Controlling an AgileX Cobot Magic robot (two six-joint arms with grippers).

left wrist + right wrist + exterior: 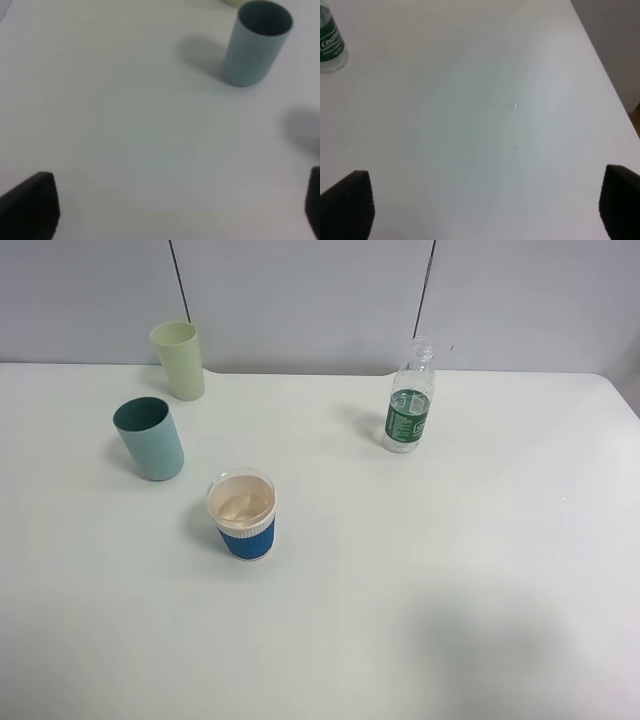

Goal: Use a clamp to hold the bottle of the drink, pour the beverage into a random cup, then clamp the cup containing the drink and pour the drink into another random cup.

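Standing upright: bottle (409, 408), neck up, uncapped; cups upright too. Left fingers (30, 202) & right fingers (347, 202) spread wide, empty.

Plain white tabletop (420, 590). Pale green plastic cup (178, 359), teal plastic cup (149, 438), and a cream-lined paper cup (243, 514) with a blue ribbed sleeve. Clear plastic bottle (409, 397) has a dark green label with white lettering.
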